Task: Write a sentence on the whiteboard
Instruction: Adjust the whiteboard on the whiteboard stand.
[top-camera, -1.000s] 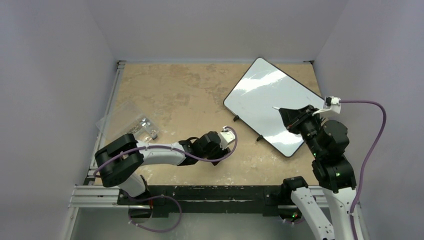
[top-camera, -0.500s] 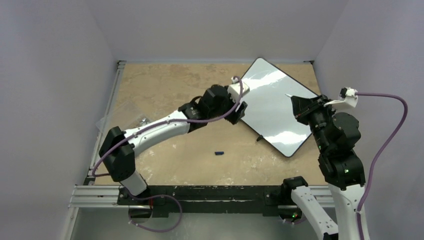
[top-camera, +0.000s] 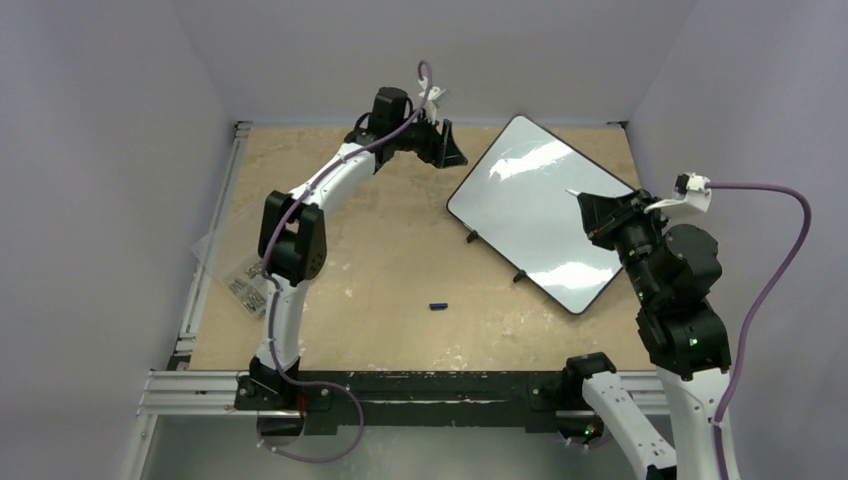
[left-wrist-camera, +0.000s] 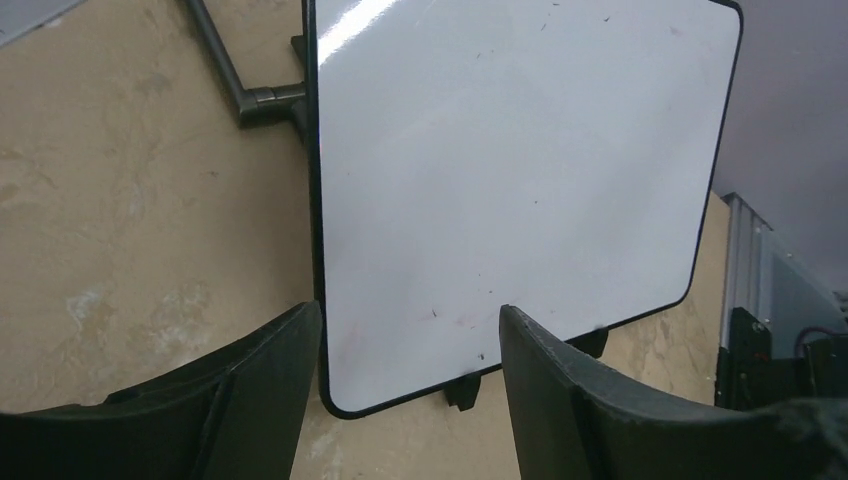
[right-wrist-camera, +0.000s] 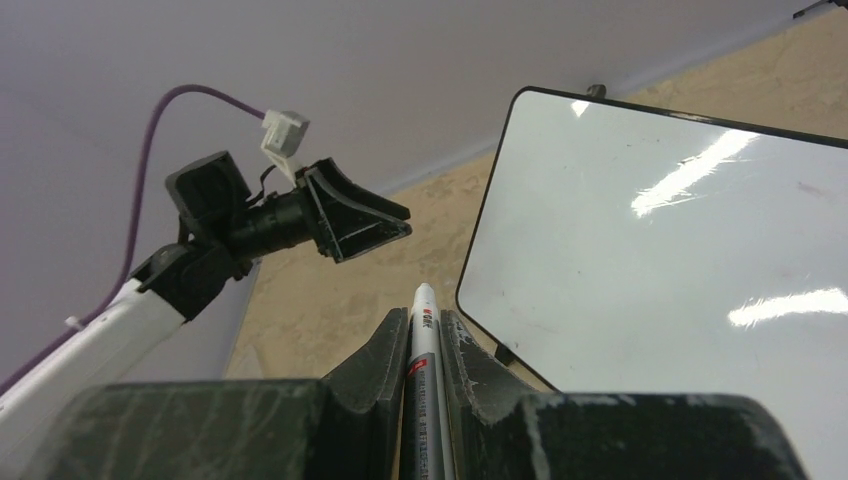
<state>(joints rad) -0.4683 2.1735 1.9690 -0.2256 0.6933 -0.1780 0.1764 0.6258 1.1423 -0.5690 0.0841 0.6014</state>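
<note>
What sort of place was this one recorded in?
Probably a lab test cell: plain walls box in a tan table, two robot arms are mounted on an aluminium rail, and the right fingers hold a marker near a whiteboard.

Whiteboard (right-wrist-camera: 650, 250) (right side) off-frame

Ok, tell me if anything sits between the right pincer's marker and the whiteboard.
Nothing visible does. The right pincer grips the marker, tip toward the whiteboard, whose face is bare. The left pincer hangs open off the board's far corner; a small dark piece lies on the table, clear of the path.
</note>
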